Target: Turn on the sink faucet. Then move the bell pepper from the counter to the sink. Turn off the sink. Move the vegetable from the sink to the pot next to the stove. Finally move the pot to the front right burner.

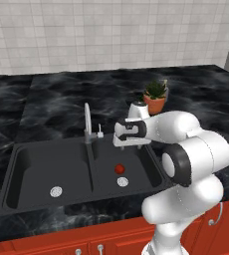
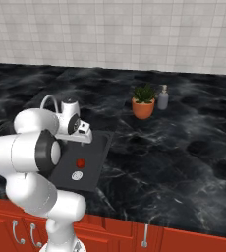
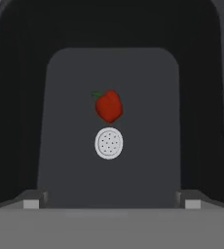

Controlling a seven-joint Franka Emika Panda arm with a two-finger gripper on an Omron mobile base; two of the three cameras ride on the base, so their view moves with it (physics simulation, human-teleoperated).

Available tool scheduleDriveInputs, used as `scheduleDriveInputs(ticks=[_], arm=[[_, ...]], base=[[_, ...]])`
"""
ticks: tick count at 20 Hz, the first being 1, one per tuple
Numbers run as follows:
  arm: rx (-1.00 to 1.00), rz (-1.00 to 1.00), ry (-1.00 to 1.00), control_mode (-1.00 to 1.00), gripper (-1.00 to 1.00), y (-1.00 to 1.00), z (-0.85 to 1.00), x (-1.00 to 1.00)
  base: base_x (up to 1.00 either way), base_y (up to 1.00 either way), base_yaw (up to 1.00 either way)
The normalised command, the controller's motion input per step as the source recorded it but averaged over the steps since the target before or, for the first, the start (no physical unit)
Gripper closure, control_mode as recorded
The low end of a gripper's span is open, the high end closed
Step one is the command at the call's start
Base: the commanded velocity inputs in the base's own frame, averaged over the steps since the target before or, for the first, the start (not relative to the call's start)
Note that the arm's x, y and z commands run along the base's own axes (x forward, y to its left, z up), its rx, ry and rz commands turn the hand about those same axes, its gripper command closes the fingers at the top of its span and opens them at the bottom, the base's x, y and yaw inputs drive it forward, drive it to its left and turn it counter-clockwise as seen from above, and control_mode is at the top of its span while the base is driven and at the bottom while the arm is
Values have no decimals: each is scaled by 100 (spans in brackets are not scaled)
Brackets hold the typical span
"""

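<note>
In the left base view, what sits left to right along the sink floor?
Round silver drain of the left basin → small glossy red bell pepper → round silver drain of the right basin.

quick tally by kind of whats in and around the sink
bell pepper: 1
sink drain: 2
sink faucet: 1
potted plant: 1
soap bottle: 1
total: 6

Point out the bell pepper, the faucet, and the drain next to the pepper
bell pepper (image 3: 108,105), hand view, middle of its red body
sink faucet (image 1: 87,117), left base view, upright part of the spout
drain (image 3: 108,143), hand view, centre of the silver disc
</note>
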Motion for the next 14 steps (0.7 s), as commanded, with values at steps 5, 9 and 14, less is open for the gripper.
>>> scheduleDriveInputs(ticks=[5, 9, 14], arm=[[-1, 0, 2, -100, -100, 11, -35, 16], [0, 0, 0, -100, -100, 3, -33, 17], [0, 0, 0, -100, -100, 0, -25, 19]], base=[[0, 0, 0], [0, 0, 0], [0, 0, 0]])
